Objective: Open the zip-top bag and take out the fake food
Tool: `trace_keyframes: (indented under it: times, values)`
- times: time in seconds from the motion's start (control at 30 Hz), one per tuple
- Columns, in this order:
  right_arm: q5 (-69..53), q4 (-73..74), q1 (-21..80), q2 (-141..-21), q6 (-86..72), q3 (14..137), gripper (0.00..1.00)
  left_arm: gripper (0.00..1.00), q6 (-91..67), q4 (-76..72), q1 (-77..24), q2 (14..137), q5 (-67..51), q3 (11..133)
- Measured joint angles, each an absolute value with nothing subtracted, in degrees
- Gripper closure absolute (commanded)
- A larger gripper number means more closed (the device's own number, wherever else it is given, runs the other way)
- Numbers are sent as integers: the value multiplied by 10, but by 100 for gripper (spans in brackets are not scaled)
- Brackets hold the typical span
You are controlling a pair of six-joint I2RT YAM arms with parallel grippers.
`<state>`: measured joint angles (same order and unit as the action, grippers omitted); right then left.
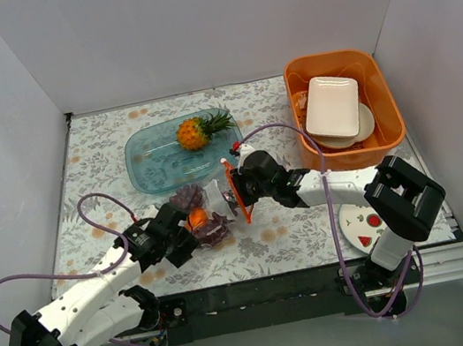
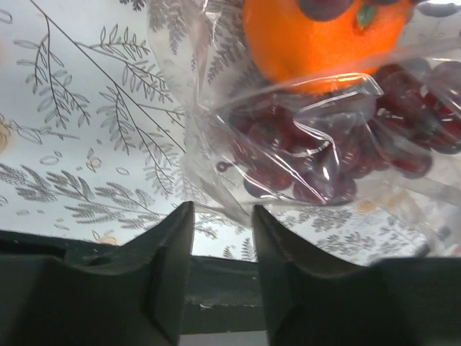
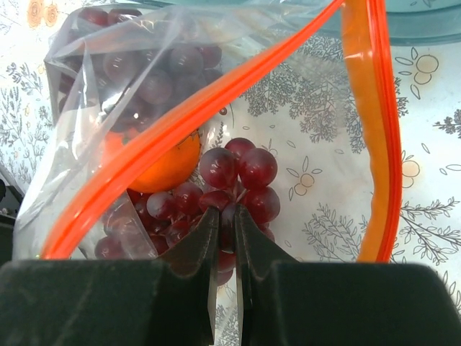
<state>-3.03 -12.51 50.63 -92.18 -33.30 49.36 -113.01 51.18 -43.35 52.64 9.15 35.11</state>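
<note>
The zip-top bag lies on the floral cloth with its orange-red zip strip spread open. Inside are a small orange fruit and purple grape bunches. My right gripper reaches through the bag's mouth; in the right wrist view it is shut on a grape bunch, with the orange fruit just to the left. My left gripper is at the bag's closed end. In the left wrist view it stands partly open, with a plastic fold at its tips. The pineapple lies in the teal tray.
An orange basket with white dishes stands at the back right. A watermelon-printed plate lies at the front right, partly under the right arm. Grey walls close in both sides and the back.
</note>
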Motion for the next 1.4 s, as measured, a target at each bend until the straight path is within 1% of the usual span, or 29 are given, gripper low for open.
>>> trace_keyframes:
  times: [0.03,0.07,0.17,0.2,0.67,1.0,1.4]
  values:
    - [-30,-126,506,-923,-334,494,98,77,-1134,505,-434,528,93,346]
    - [-31,-126,506,-925,-335,494,98,86,-1136,500,-434,531,94,340]
    - [-31,-125,506,-933,-338,497,98,95,-1140,488,-434,549,96,328]
    - [-31,-124,506,-937,-339,499,98,100,-1141,487,-434,554,96,326]
    - [-27,-104,494,-957,-341,547,99,100,-1134,521,-434,621,105,345]
    - [-28,-103,484,-956,-341,546,99,100,-1139,565,-434,623,131,361]
    - [-30,-103,484,-889,-342,527,99,100,-1142,609,-434,606,147,361]
